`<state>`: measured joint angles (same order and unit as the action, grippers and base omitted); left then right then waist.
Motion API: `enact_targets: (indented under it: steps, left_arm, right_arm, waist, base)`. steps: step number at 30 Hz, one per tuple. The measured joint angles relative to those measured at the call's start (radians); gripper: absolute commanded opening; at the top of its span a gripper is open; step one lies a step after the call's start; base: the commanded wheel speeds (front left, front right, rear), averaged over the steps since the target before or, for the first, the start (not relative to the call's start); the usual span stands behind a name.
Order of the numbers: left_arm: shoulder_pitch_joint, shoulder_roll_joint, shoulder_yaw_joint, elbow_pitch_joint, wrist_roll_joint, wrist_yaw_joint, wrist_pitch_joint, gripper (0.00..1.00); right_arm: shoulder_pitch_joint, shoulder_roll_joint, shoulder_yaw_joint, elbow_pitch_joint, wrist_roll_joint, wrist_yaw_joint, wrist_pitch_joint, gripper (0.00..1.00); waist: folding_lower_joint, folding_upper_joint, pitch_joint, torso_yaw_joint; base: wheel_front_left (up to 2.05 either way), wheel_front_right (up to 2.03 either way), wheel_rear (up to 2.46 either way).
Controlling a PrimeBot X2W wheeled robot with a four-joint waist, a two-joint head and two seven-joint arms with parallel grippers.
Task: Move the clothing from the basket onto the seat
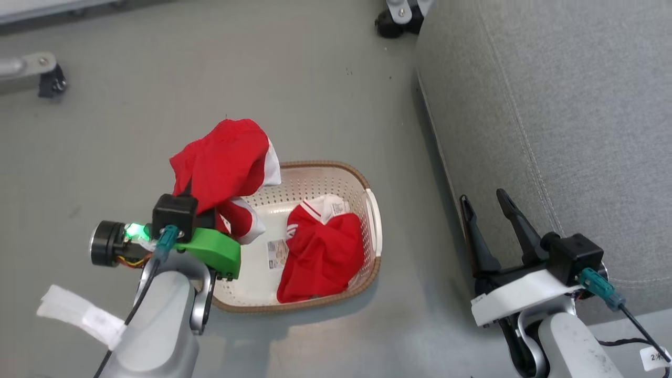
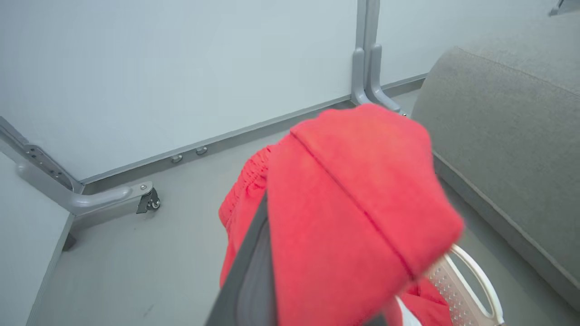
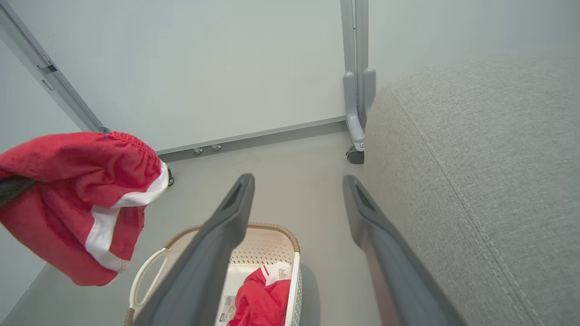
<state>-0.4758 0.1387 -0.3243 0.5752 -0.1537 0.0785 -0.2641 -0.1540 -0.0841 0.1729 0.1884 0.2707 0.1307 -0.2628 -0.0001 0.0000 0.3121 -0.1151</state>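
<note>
My left gripper (image 1: 202, 197) is shut on red shorts (image 1: 226, 163) with white trim and an elastic waistband, held up above the left end of the basket (image 1: 367, 210). The fabric drapes over the fingers and hides them; in the left wrist view the shorts (image 2: 353, 217) cover one dark finger (image 2: 251, 271). A second red garment (image 1: 323, 257) with white stripes lies crumpled inside the cream basket, also seen as the garment (image 3: 260, 301) in the basket (image 3: 272, 246). My right gripper (image 1: 485, 205) is open and empty beside the grey seat (image 1: 567, 121), at its front edge.
The basket stands on grey floor left of the seat (image 3: 480, 181). A sticker (image 1: 276, 254) lies on the basket bottom. Wheeled metal frame legs (image 1: 50, 79) (image 1: 396, 18) stand at the far left and near the seat corner. A pale wall panel (image 3: 204, 68) closes the back.
</note>
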Motion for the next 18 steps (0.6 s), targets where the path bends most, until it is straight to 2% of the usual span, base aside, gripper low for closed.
enact_targets:
  steps: [8,18]
  left_arm:
    - [0.159,-0.029,0.15,-0.234,-0.034,-0.014,0.0,0.0]
    - [0.279,-0.078,0.319,-0.477,-0.071,-0.078,0.0,0.0]
  right_arm:
    - [0.074,-0.001,0.015,0.013,0.008,0.0,0.0,1.0]
    - [0.129,-0.009,0.019,0.004,0.009,0.0,0.0,1.0]
  waist:
    - [0.0,0.0,-0.157,0.026]
    - [0.0,0.0,-0.311,0.043]
  base:
    - [0.0,0.0,0.0]
    - [0.0,0.0,0.0]
